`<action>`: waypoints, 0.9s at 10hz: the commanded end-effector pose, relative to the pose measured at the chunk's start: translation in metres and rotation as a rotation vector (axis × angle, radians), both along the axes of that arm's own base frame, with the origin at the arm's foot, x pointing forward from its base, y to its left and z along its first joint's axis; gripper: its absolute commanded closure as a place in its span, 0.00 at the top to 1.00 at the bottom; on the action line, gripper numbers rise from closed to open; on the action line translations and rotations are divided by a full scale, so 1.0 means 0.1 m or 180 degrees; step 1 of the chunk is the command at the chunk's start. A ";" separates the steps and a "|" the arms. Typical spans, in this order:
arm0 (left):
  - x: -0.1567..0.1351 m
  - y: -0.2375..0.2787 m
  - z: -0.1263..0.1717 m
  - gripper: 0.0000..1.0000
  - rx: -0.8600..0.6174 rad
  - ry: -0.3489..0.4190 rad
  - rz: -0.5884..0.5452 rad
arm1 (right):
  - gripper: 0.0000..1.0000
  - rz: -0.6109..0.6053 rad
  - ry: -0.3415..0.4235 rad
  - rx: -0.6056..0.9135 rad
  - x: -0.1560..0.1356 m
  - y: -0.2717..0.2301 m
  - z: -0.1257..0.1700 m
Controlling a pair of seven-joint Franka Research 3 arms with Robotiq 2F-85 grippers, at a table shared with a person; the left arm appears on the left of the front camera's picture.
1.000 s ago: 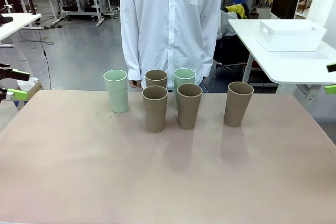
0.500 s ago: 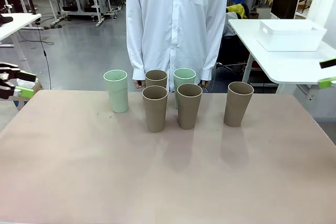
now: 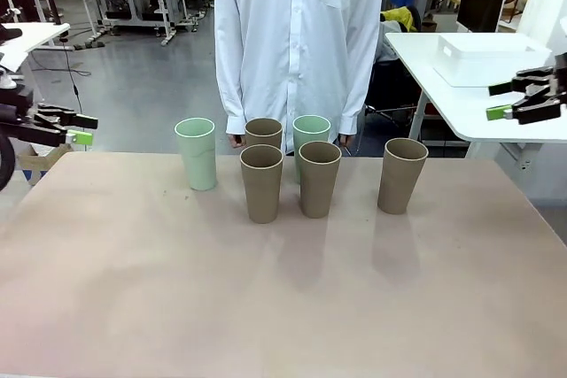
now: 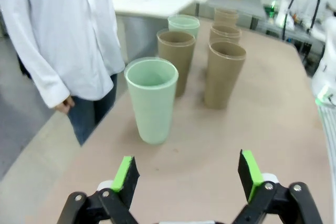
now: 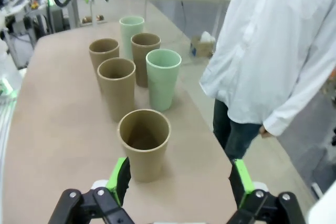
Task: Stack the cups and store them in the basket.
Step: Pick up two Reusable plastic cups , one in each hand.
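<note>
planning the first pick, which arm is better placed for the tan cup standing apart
Right. The right gripper, open, faces the lone tan-brown cup directly, nothing between. The left gripper faces a mint green cup at the row's other end.

Four tan cups (image 3: 262, 183) and two mint cups (image 3: 197, 153) stand upright, unstacked; the white basket (image 3: 492, 59) sits well apart.

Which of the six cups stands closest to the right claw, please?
The lone tan-brown cup, standing by itself on the robot's right, apart from the rest; it sits just ahead of the open right claw.
</note>
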State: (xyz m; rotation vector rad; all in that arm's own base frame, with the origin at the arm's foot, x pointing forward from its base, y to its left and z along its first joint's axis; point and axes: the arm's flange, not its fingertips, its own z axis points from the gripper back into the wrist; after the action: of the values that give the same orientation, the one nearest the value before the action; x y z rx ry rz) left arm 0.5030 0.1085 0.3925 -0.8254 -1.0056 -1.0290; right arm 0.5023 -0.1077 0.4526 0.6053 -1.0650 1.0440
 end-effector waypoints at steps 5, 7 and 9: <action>0.36 -0.09 -0.75 1.00 -0.0767 -0.0573 -0.0200 | 1.00 0.0465 0.0190 0.0235 0.45 -0.22 -1.08; 0.30 -0.08 -0.73 1.00 -0.0817 -0.0468 -0.0104 | 1.00 0.0298 0.0259 0.0333 0.41 -0.23 -1.12; 0.30 -0.08 -0.73 1.00 -0.0817 -0.0468 -0.0104 | 1.00 0.0298 0.0259 0.0333 0.41 -0.23 -1.12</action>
State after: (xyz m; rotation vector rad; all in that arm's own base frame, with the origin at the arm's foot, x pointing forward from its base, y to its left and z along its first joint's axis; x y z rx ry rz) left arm 0.5381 0.0997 0.3114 -0.9870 -1.2738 -1.0211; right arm 0.5426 -0.1314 0.3344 0.7950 -1.0296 1.0570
